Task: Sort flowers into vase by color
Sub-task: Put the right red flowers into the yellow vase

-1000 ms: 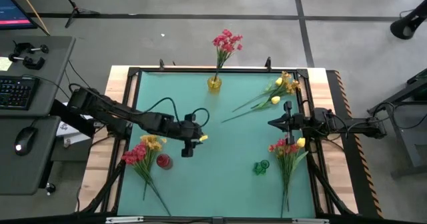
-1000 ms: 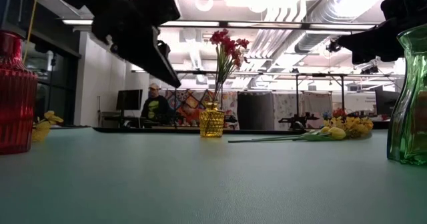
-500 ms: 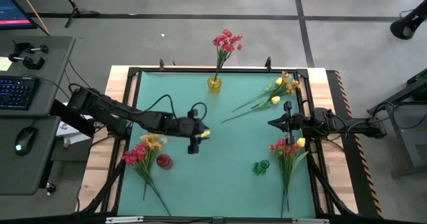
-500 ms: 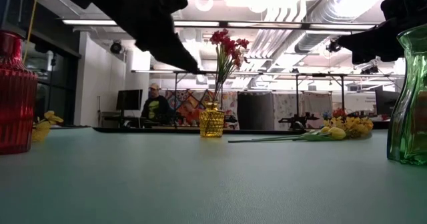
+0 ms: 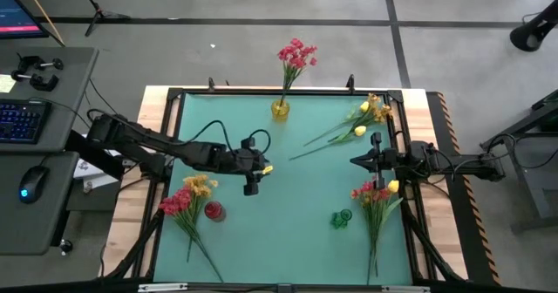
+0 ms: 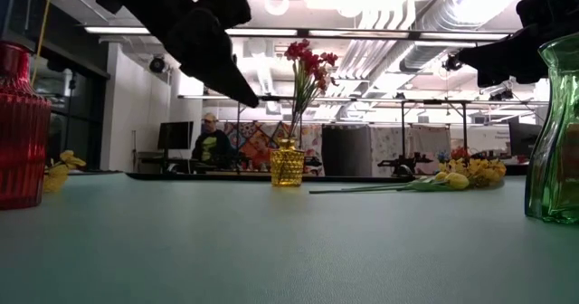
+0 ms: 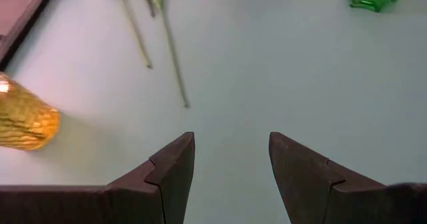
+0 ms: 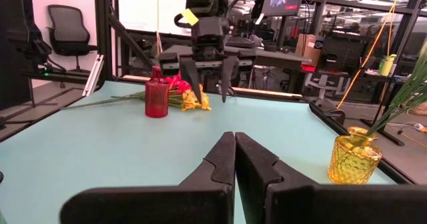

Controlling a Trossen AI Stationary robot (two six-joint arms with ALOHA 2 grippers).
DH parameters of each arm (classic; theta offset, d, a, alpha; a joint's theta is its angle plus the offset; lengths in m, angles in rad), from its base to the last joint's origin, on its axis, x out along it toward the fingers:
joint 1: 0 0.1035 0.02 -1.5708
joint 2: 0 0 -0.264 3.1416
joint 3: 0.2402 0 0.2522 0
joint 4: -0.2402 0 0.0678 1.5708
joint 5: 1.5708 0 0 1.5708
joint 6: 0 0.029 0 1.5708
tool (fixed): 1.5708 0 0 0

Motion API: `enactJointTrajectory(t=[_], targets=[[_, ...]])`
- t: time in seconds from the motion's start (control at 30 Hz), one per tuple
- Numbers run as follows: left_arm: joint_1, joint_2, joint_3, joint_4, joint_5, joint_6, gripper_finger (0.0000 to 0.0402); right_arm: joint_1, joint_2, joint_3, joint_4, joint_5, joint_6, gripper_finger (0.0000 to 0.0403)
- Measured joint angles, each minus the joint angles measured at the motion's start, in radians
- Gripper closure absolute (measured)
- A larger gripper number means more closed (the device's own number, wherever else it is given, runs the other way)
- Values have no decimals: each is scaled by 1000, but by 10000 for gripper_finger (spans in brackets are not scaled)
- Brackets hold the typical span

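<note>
While left gripper (image 5: pixel 251 185) hangs empty, fingers apart, mid-table, right gripper (image 5: pixel 356 161) sits clenched by the loose flowers (image 5: pixel 364 119); red ones already fill the yellow vase (image 5: pixel 280 109), so a mis-sort looks likely.

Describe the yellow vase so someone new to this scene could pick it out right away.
Look at the teal table from above and find its far edge, away from both arms. The yellow vase stands there near the middle, alone. Unlike the red vase and green vase at the near side, it is amber textured glass and already holds red-pink flowers.
</note>
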Motion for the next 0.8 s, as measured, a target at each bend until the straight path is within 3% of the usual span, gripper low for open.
enactJointTrajectory(t=[0.23, 0.5, 0.53, 0.63, 0.7, 0.8], targets=[[47, -21, 0, 66, -13, 70, 220, 0, 0, 0, 0, 0, 0, 402], [54, -22, -56, 88, 67, -14, 220, 0, 0, 0, 30, -1, -16, 402], [48, -22, -64, 98, 64, -21, 220, 0, 0, 0, 64, -4, 36, 402], [32, -22, -79, 141, 37, -44, 220, 3, 4, 0, 238, 40, 413, 402], [23, -22, -79, 172, 12, -59, 220, 2, 11, 0, 349, 66, 554, 402], [8, -22, -79, 210, -1, -65, 220, 27, 81, 0, 463, -103, 582, 402]])
